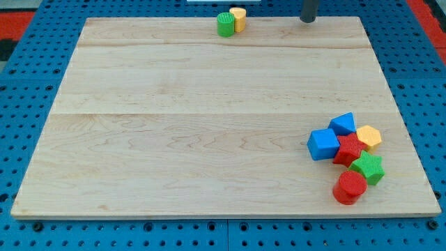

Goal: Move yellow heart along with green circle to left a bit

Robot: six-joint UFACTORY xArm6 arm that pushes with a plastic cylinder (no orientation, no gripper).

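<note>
The green circle stands at the board's top edge, a little right of the middle. The yellow heart touches it on its right and slightly behind. My tip is a dark rod end at the view's top, about a hundred pixels to the right of the yellow heart, apart from both blocks.
A cluster sits at the lower right: a blue cube, a blue block, a yellow hexagon, a red star, a green star and a red cylinder. The wooden board lies on a blue pegboard.
</note>
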